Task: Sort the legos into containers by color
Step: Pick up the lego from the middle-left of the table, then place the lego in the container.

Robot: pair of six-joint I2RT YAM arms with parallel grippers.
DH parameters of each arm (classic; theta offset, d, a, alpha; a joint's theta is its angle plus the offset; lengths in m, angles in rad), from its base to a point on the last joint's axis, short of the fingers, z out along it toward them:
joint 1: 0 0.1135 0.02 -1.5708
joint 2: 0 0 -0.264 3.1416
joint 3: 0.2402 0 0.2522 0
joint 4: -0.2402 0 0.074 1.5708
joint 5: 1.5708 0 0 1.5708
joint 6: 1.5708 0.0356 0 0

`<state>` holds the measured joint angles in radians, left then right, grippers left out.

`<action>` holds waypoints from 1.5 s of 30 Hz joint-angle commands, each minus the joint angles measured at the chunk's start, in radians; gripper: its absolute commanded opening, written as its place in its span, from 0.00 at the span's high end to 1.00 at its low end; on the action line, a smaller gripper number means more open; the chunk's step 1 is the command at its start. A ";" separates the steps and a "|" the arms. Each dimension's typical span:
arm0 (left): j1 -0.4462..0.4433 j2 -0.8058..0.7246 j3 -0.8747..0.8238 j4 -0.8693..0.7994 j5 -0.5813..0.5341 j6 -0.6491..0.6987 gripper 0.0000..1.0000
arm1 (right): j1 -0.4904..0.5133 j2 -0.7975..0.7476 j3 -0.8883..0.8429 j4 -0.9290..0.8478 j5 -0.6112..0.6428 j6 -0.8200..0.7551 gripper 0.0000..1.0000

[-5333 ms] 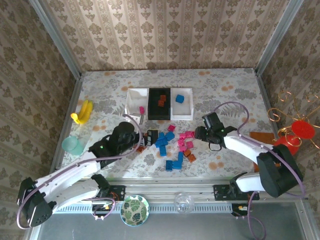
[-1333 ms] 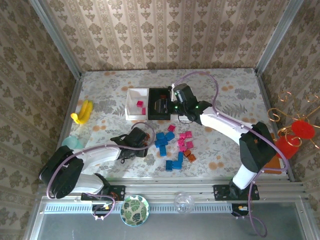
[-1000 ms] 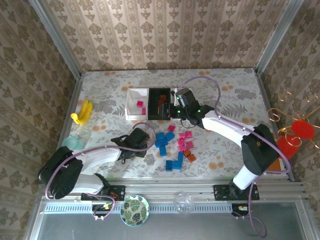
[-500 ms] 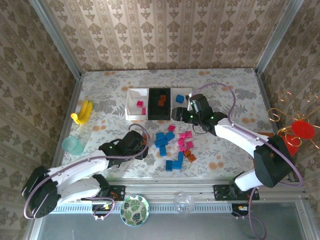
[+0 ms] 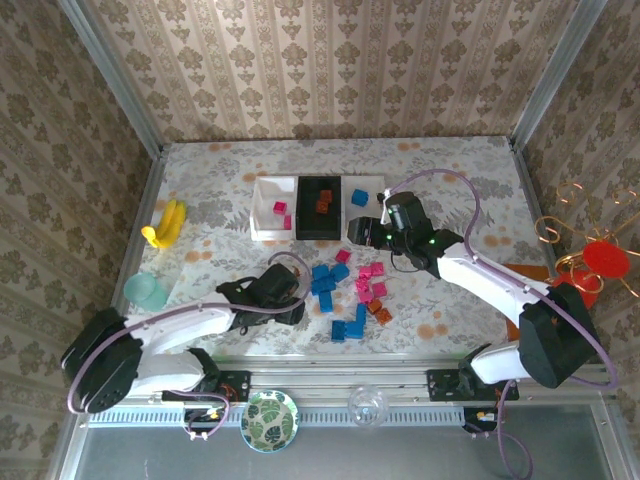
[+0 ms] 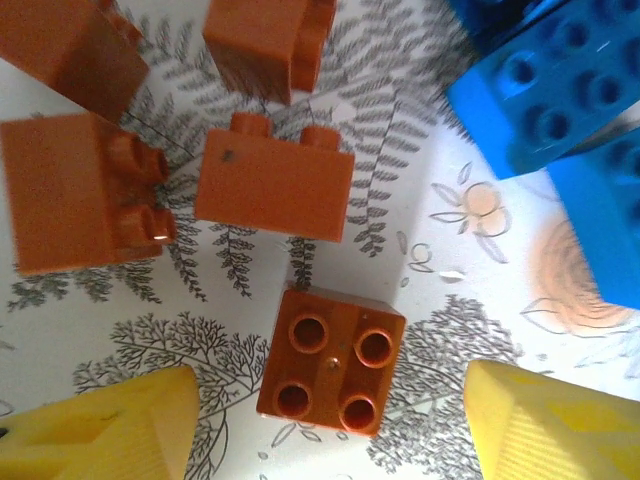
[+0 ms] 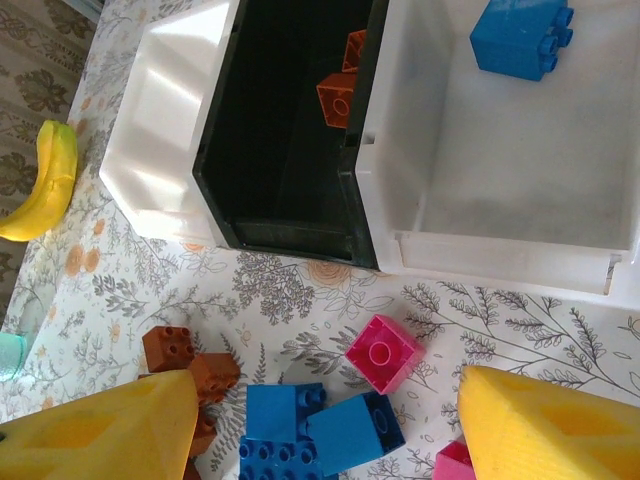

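left pincer [image 6: 330, 400]: spread wide and holding nothing; its yellow fingers [image 6: 100, 430] stand on either side of the orange-brown brick [image 6: 332, 362] with a clear gap on each side
orange-brown brick: lies studs up on the desk [image 6: 440, 250], just apart from four neighbours [image 6: 272, 190] of the same colour; blue bricks [image 6: 560, 95] lie off to one side
handling: probably light, stiff hard plastic with smooth, slick walls; it should not crush, but may twist or squirt out if pinched off-centre
where to grip: the two flat opposite side walls, low and centred, not across a corner; it sits slightly turned to the fingers, so squaring up first looks wise
right pincer [image 7: 328, 385]: open and empty, hovering over the desk in front of the trays, above a pink brick [image 7: 385, 352]
containers: the black tray [image 7: 280, 130] holds orange-brown pieces, the right white tray [image 7: 500, 140] one blue, the left white tray [image 5: 258, 215] pink ones
loose legos [image 5: 350, 295]: clustered mid-desk between the arms
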<state>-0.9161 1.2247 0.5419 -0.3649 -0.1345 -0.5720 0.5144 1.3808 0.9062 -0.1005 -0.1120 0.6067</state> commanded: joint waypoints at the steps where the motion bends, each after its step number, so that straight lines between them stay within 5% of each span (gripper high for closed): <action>1: -0.007 0.080 0.026 0.027 -0.001 0.028 0.31 | -0.008 -0.025 -0.018 -0.006 0.021 0.010 0.29; 14: -0.042 0.093 0.038 0.042 -0.009 0.030 0.73 | -0.015 -0.049 -0.035 -0.015 0.029 0.007 0.29; 18: -0.049 -0.042 0.084 0.003 0.010 0.023 0.76 | -0.018 -0.060 -0.048 -0.012 0.034 0.010 0.29; 22: 0.037 -0.066 0.202 0.024 0.067 0.086 0.76 | -0.020 -0.077 -0.071 -0.008 0.050 0.017 0.29; 34: 0.236 0.543 0.793 0.078 0.139 0.235 0.79 | -0.020 -0.184 -0.185 -0.079 0.074 0.042 0.29; 45: 0.282 0.843 1.137 -0.040 0.117 0.235 0.68 | -0.019 -0.330 -0.326 -0.149 0.054 0.059 0.28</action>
<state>-0.6395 2.0480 1.6157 -0.3408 -0.0113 -0.3611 0.4995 1.0832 0.6029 -0.2073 -0.0669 0.6430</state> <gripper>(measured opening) 0.307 0.715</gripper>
